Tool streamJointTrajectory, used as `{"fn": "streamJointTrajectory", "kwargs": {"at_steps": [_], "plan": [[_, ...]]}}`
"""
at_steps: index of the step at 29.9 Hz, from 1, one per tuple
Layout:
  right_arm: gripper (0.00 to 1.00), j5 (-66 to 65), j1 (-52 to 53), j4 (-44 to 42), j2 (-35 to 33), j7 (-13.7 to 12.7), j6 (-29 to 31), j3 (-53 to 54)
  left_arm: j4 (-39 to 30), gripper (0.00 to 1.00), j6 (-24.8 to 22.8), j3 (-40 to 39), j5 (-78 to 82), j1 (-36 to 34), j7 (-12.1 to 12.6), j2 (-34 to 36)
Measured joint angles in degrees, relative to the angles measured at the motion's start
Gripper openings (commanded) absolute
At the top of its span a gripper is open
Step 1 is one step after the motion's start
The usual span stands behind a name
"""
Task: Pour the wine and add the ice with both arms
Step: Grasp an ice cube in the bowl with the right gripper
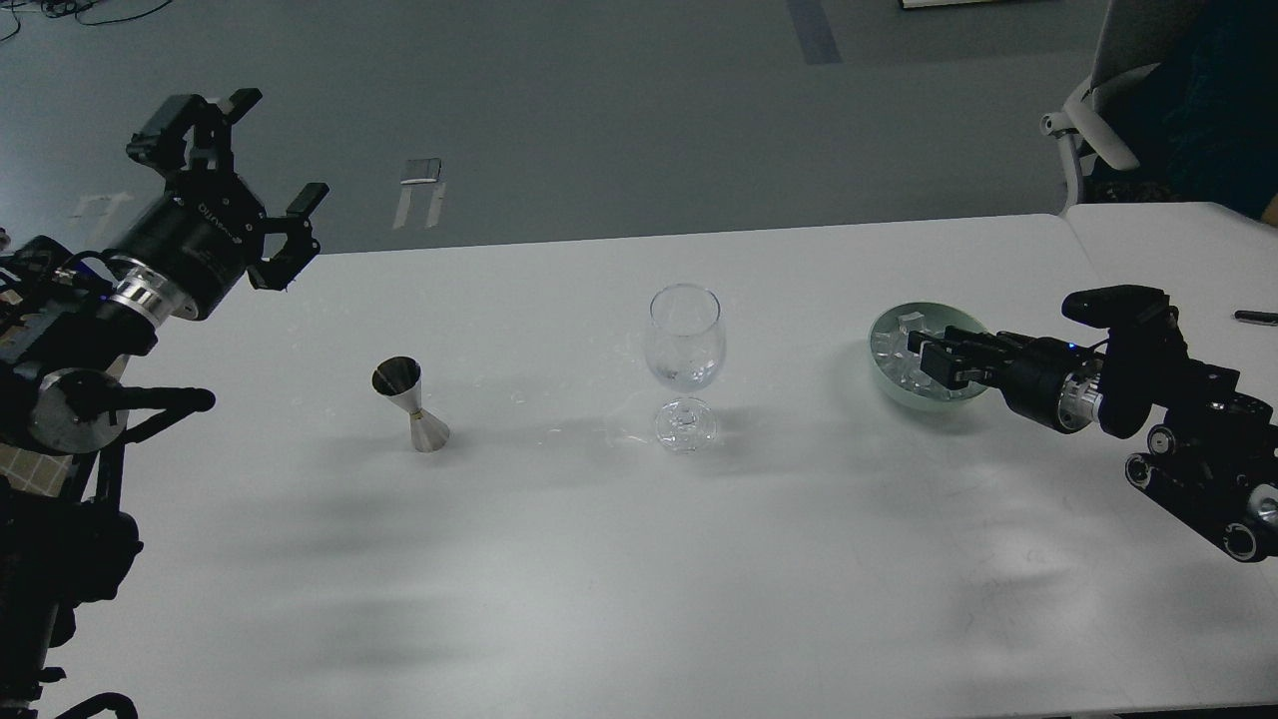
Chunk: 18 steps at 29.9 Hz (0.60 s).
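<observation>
A clear stemmed glass [684,345] stands at the table's middle with a little clear wine [685,375] in the bottom of its bowl. A steel jigger [410,404] stands upright to its left. A pale green bowl [887,384] to the right holds several clear ice cubes [892,350]. My right gripper [927,358] reaches in from the right, its fingertips low over the bowl among the ice; its dark fingers cannot be told apart. My left gripper [280,145] is open and empty, raised beyond the table's far left corner.
The white table [639,559] has small wet spots around the glass's foot. A second white table [1168,235] adjoins at the far right with a small black object [1255,317] on it. A chair [1093,110] stands behind it.
</observation>
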Motion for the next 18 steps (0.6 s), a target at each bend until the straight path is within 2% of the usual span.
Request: {"fn": "streamJointTrajectory", "kwargs": {"at_steps": [8, 18], "plan": [[0.50, 0.00, -0.08, -0.09, 0.24, -0.42, 0.03, -0.07, 0.00, 0.98, 0.00, 0.00, 0.00, 0.00, -0.08, -0.31], [0.38, 0.00, -0.09, -0.10, 0.25, -1.24, 0.08, -0.13, 0.00, 0.98, 0.08, 0.00, 0.03, 0.00, -0.08, -0.39]]}}
